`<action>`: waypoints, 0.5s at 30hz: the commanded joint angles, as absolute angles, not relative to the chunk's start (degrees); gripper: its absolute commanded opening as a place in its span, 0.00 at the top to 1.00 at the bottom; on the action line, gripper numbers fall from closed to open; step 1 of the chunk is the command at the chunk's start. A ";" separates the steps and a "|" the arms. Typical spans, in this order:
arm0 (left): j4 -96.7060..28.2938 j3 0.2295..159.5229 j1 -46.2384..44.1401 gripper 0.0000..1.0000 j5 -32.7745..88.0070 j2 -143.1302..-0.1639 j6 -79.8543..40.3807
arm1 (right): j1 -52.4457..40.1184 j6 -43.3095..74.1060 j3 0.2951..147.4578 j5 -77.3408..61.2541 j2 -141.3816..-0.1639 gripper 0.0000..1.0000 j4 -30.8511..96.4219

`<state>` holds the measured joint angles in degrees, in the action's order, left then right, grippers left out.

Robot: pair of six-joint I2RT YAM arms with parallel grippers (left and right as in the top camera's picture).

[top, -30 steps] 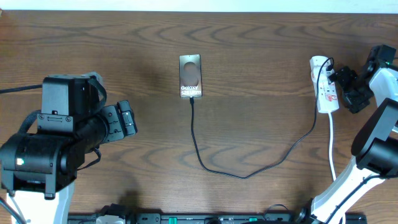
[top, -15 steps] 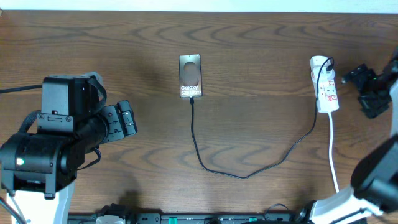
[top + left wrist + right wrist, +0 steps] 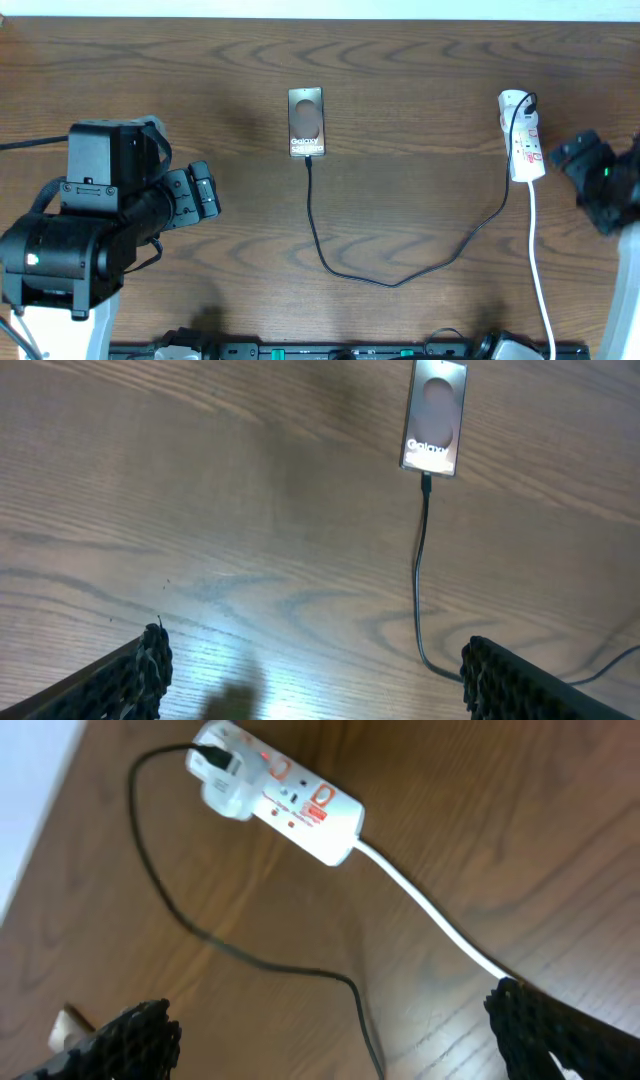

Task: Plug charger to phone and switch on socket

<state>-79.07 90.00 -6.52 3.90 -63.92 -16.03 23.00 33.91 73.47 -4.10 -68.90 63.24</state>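
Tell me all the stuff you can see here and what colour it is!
phone: one, dark brownish-grey with white letters, top middle of the table
charger cable: one, black, looping from the phone's bottom edge across to the power strip
power strip: one, white with red marks, far right side
white cord: one, white, running from the power strip towards the near edge
table: one, brown wood, under everything
left claw: one, black, open and empty, left side
right claw: one, black, open and empty, just right of the power strip
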 commanded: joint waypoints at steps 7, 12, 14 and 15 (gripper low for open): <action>-79.09 90.24 -6.50 0.08 2.92 -63.99 -15.05 | 21.32 33.80 62.72 -3.62 -43.51 0.01 71.11; -79.09 90.24 -6.50 0.09 2.92 -63.99 -15.05 | 21.32 33.78 62.54 -3.57 -35.22 0.01 79.53; -79.09 90.24 -6.50 0.08 2.92 -63.99 -15.05 | 21.32 33.80 62.54 -3.79 -33.43 0.01 81.69; -79.09 90.24 -6.50 0.08 2.92 -63.99 -15.05 | 21.32 33.80 62.54 -4.10 -32.71 0.01 82.89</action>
